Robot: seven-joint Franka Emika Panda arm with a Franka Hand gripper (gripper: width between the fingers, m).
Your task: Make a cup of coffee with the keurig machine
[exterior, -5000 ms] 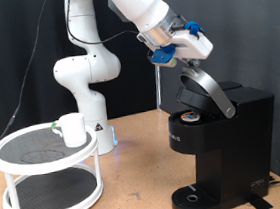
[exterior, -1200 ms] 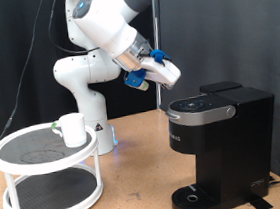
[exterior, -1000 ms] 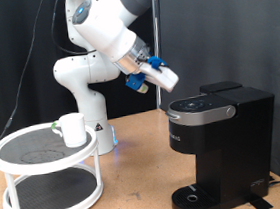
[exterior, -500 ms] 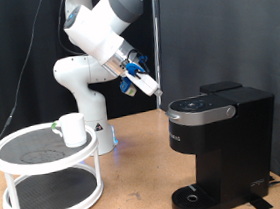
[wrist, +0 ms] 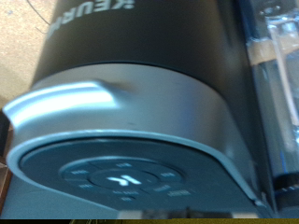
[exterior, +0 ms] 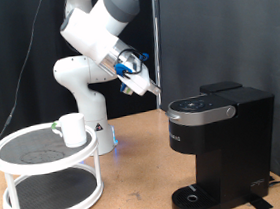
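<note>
The coffee machine (exterior: 220, 146) is black, with a silver rim around its dark top panel; in the wrist view (wrist: 140, 121) that panel carries faint pale button marks, a silver handle curves across the lid, and pale lettering runs on the black body. The mug (exterior: 73, 129) is white, with a green mark on its handle side. The two-tier stand (exterior: 47, 175) has white rims and dark mesh shelves. The arm (exterior: 88, 40) is white, its hand (exterior: 150, 88) white with blue parts. The bench (exterior: 140, 200) is tan wood. The backdrop (exterior: 232, 24) is black.
</note>
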